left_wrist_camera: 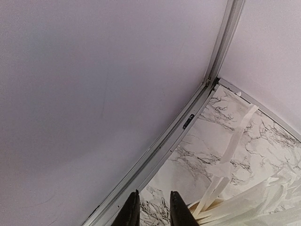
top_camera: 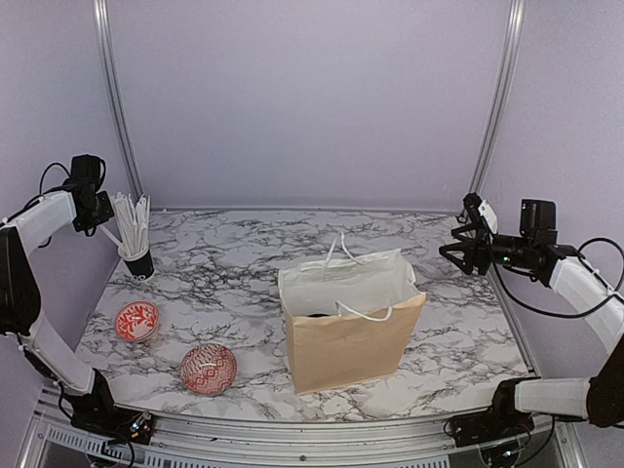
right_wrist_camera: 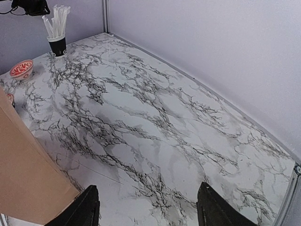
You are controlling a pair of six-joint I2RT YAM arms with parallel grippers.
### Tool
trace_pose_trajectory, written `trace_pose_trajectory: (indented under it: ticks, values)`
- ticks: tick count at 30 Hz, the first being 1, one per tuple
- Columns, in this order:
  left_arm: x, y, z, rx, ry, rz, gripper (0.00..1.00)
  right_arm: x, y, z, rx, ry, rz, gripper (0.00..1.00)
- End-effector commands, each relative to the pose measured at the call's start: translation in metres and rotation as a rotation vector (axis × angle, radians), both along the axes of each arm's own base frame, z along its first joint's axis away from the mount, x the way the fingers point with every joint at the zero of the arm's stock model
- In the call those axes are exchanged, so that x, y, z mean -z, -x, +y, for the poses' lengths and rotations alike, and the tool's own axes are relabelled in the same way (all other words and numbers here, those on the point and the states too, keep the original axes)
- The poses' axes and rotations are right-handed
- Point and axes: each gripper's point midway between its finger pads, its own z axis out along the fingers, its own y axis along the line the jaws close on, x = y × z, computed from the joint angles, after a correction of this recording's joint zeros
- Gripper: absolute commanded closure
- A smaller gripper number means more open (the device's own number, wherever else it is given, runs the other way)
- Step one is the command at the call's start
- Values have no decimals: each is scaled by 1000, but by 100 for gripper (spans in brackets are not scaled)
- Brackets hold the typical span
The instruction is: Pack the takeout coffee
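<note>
I see no takeout coffee out on the tabletop (top_camera: 234,253). No white cup, black lid or pulp carrier shows in any view. The only hint is a dark patch (top_camera: 317,315) low in the open mouth of the tan paper bag (top_camera: 356,341), which could be a lid. I judge the coffee is already in the bag, though I cannot confirm it from here.

My right claw (top_camera: 466,249) hangs off to the right of the bag, spread wide with nothing in it. My left claw (top_camera: 95,207) is up in the far left corner, just above the black cup of white wrapped straws (top_camera: 138,261). Its wrist camera shows the fingers drawn nearly together with nothing between them.

What I think remains is checking the load and leaving it alone. To do that well I would:
- bring one wrist camera over the bag's mouth from above, not from the side
- stay clear of the white handles (top_camera: 363,312), which loop up and could snag a finger
- avoid pushing the bag's thin walls, since it stands unsupported and would tip easily
- steer the left arm around the straws and both patterned bowls (top_camera: 136,320)
</note>
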Motion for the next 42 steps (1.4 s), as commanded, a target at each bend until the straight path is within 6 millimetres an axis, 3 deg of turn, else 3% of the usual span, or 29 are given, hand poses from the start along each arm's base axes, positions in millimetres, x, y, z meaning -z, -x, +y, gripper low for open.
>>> trace_pose_trajectory:
  ticks: [1,14,20,24,31,34,39,42]
  values:
    - [-11,-4,5,-9,-18,-28,79,-1,2,1,-10,-2,5,31]
    - [-14,-3,4,-1,-27,-28,100,-5,4,1,-10,2,-12,32]
    - [-49,11,-1,10,-40,-95,100,-6,5,1,-11,2,-17,32]
    - [-83,25,-15,41,-56,-145,100,-5,4,1,-12,1,-12,33]
    - [-152,62,-51,107,-106,-229,100,-3,3,1,-10,4,-5,33]
    - [-182,76,-78,166,-131,-286,100,-2,3,1,-9,4,-1,33]
    - [-250,104,-137,334,-93,-456,100,0,1,0,-10,4,6,33]
    - [-282,115,-189,545,31,-557,100,1,0,-1,-2,15,3,33]
